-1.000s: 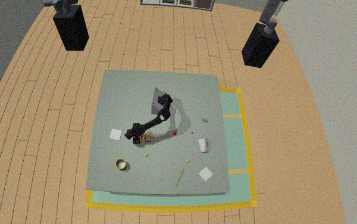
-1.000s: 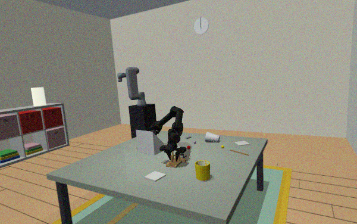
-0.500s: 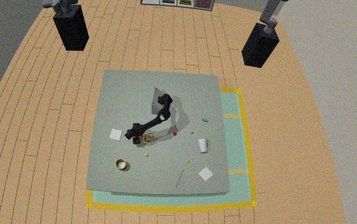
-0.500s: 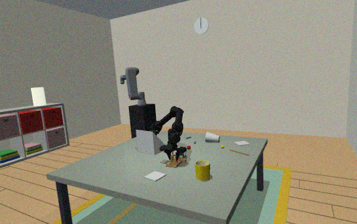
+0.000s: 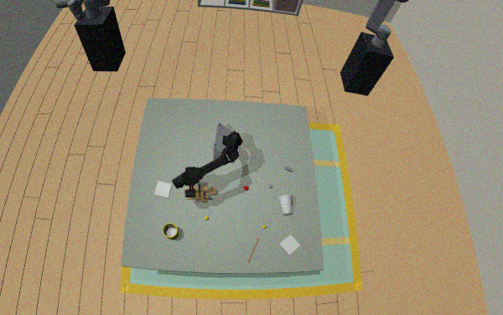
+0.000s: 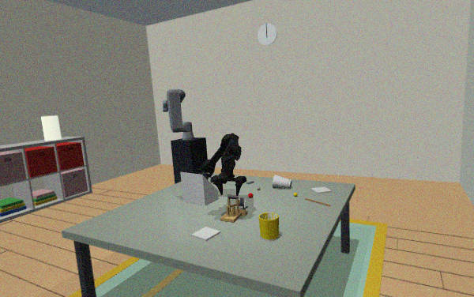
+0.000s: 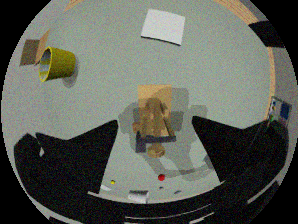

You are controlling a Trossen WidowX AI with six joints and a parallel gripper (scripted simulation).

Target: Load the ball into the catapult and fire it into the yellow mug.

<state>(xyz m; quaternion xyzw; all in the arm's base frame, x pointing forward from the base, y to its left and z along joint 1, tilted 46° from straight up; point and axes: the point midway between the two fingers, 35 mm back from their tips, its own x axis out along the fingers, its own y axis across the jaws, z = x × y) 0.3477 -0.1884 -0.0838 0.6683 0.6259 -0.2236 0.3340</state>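
Observation:
The wooden catapult point(image 5: 202, 196) point(image 6: 232, 216) point(image 7: 155, 92) stands on the table, its small round cup toward the red ball; no ball shows in that cup. My gripper point(image 6: 229, 193) point(image 7: 156, 121) is open and empty above the catapult, one finger on each side of it in the wrist view. The yellow mug point(image 5: 164, 230) point(image 6: 268, 227) point(image 7: 63, 63) stands upright. A red ball point(image 5: 246, 188) point(image 6: 250, 195) point(image 7: 161, 177) lies beyond the catapult's cup end. One yellow ball point(image 5: 206, 218) lies between mug and catapult; another yellow ball point(image 5: 264, 226) point(image 6: 295, 194) lies farther off.
A white cup point(image 5: 286, 204) point(image 6: 281, 182) lies on its side. A small grey ball point(image 5: 271, 186) point(image 6: 258, 189) lies near it. White squares point(image 5: 163, 189) point(image 5: 289, 245) point(image 6: 205, 233) lie flat. A thin stick point(image 5: 253, 250) point(image 6: 317, 202) lies near one edge. A grey upright panel point(image 6: 193, 189) stands by the arm.

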